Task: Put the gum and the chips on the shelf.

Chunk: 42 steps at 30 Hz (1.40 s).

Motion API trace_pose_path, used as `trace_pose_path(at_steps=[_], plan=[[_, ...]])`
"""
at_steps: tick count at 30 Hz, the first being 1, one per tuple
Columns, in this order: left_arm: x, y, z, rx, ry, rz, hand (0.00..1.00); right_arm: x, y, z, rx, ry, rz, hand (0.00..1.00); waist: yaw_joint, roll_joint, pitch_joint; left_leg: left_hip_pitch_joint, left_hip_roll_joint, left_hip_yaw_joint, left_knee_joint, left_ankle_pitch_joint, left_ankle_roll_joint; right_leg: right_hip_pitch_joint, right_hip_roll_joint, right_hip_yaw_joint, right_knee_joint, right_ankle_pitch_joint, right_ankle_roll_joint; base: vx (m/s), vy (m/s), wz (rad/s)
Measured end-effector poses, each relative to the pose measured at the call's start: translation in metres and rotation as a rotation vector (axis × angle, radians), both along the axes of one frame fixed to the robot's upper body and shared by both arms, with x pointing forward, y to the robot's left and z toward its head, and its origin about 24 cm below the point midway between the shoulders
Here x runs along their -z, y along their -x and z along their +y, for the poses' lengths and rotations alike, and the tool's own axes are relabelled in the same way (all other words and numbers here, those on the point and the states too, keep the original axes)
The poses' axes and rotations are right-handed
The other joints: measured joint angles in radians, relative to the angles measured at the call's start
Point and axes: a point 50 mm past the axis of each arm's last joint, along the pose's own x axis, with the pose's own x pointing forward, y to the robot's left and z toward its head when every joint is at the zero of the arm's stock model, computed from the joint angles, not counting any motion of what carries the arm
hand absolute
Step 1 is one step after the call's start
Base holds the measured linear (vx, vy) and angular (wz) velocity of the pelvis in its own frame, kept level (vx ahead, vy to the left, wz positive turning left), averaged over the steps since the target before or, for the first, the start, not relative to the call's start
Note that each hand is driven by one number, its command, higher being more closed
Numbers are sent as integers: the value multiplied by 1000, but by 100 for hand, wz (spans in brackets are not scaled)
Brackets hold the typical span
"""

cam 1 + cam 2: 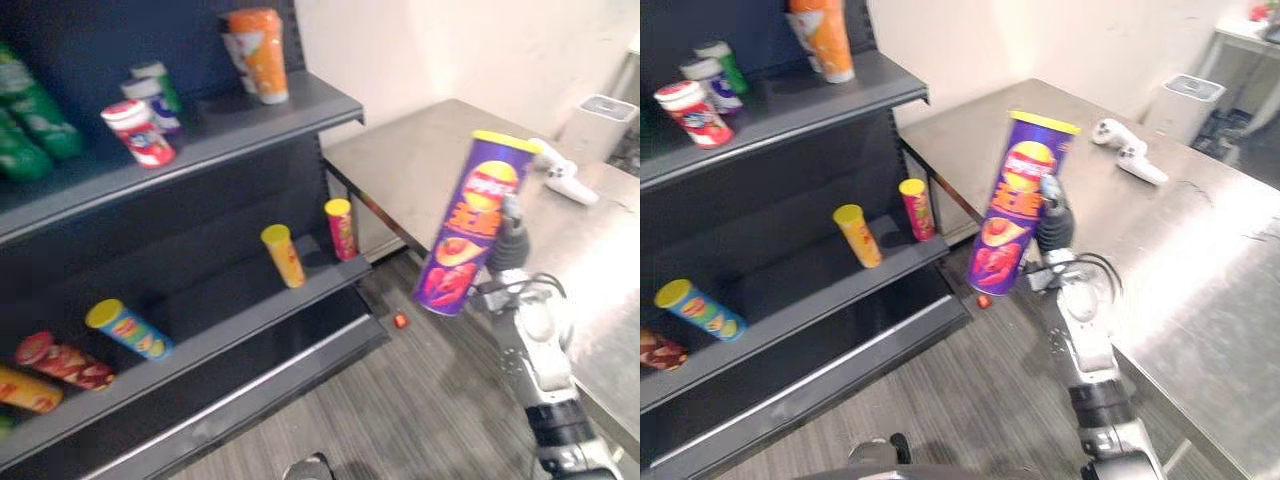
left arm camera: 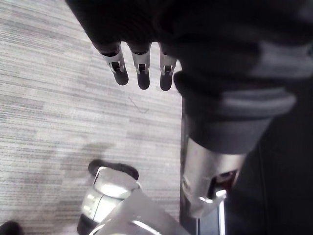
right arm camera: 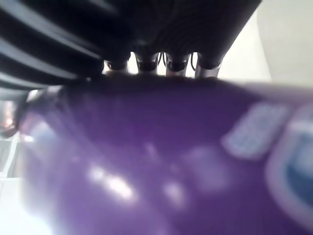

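**Shelf** (image 1: 250, 322): the dark unit is standing at the robot's left with two boards showing. It is carrying stock: an orange can (image 1: 257, 55) and a red-and-white tub (image 1: 138, 132) on the upper board. On the lower board a yellow can (image 1: 284, 255) and a red can (image 1: 341, 228) are standing upright, and a blue can (image 1: 128, 328) is standing upright too.

**Surface** (image 1: 430, 170): bare steel is running along the right, with a white controller (image 1: 565, 175) lying on it.

**Chips**: the tall purple can (image 1: 468, 225) is hanging in the air between surface and shelf, lid up and slightly tilted, touching neither.

**Hands**: the right hand (image 1: 1054, 228) is gripping the purple can from behind, with its fingers lying round the purple wall in the right wrist view. The left hand (image 2: 142, 73) is hanging over the floor with its fingers relaxed, carrying nothing.

**Progress (judgement)**:
- Chips are in hand but not yet placed. Crossing to a board and setting the can down are remaining.
- Gum is unconfirmed. The upper-board tub may be gum, but I cannot tell.
- A small red object (image 1: 400, 321) is lying on the floor by the shelf corner, too small to identify.
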Motion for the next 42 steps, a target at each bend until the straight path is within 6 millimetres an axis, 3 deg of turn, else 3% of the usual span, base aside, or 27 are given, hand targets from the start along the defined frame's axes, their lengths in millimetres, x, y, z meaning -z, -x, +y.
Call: trace_pose_path(at_steps=[1, 2, 3, 6, 8, 10, 12, 16, 22, 26, 31, 36, 42], plan=[[-1, -5, 4, 5, -11, -13, 0, 2, 2, -8, 24, -6, 7, 100, -16, -49, 2, 6, -48, -12, -73, 71, -7, 3, -40, -34, -32, 21, -18, -13, 65, 78], [-1, 2, 6, -8, -14, 6, 0, 2, 3, -12, 36, -11, 6, 100, -13, -51, -1, 6, -5, 59, 47, -32, 2, 11, -42, -58, -45, 55, 5, 19, 62, 83], [-1, 8, 5, -21, -11, 21, 0, 2, 5, -18, 50, -9, 5, 100, -21, -29, -7, 21, 27, 92, 85, -82, -22, 34, -29, -86, -42, 62, 16, 37, 60, 52], [-1, 5, 6, -24, -14, 10, 0, 3, 10, -33, 109, -11, 10, 100, -30, -21, -15, 31, 5, 139, 63, -92, -26, 71, -28, -134, -65, 83, 36, -7, 132, 66], [-1, 7, 4, -35, -10, 14, 0, 2, 12, -37, 127, -14, 3, 100, -31, -20, -34, 35, -22, 133, -12, -92, -27, 72, -22, -163, -86, 99, 48, -25, 121, 45], [0, 11, 1, -40, -1, 26, 0, 2, 15, -41, 154, -26, 2, 100, -30, 1, -40, 87, -41, 98, -167, -99, -74, 68, -4, -184, -88, 100, 51, -49, 165, 36], [0, 18, 1, -41, 3, 49, 0, 9, 17, -40, 178, -57, 23, 100, -27, -9, -35, 117, -65, 83, -259, -90, -94, 66, 0, -183, -80, 99, 50, -59, 126, 18], [0, 26, -2, -36, 13, 73, 0, 11, 17, -40, 205, -71, 31, 100, -19, -18, -27, 117, -103, 96, -261, -102, -77, 32, -65, -143, -10, 94, 45, -25, 110, -6], [-3, 17, 12, -20, -28, 50, 0, 14, 20, -45, 254, -56, 40, 100, -11, -55, 36, 85, -129, 102, -172, -157, -38, 16, -131, -102, 62, 68, 2, -38, 63, 5], [-5, 7, 26, -70, -56, 6, 0, 8, 16, -35, 235, -31, 13, 100, 4, -73, 63, 14, -119, 84, -100, -184, -19, -33, -112, -48, 54, 58, -15, -14, 20, 17], [-8, -9, 31, -103, -63, -54, 0, -10, 4, -20, 181, -15, -56, 100, 36, -81, 100, -55, -93, 39, -1, -224, -22, -36, -70, -30, 15, 72, -36, 37, -9, 23], [-7, -11, 26, -109, -53, -68, 0, -27, -5, -4, 107, 7, -118, 100, 56, -84, 110, -106, -74, -3, 81, -261, -28, -29, -50, -31, 15, 73, -35, 43, -33, 16], [-6, -10, 23, -103, -39, -80, 0, -25, -8, 2, 65, 36, -111, 100, 80, -85, 139, -117, -56, -51, 194, -338, -31, 3, -61, -13, 98, 76, -32, 27, -5, 21]])
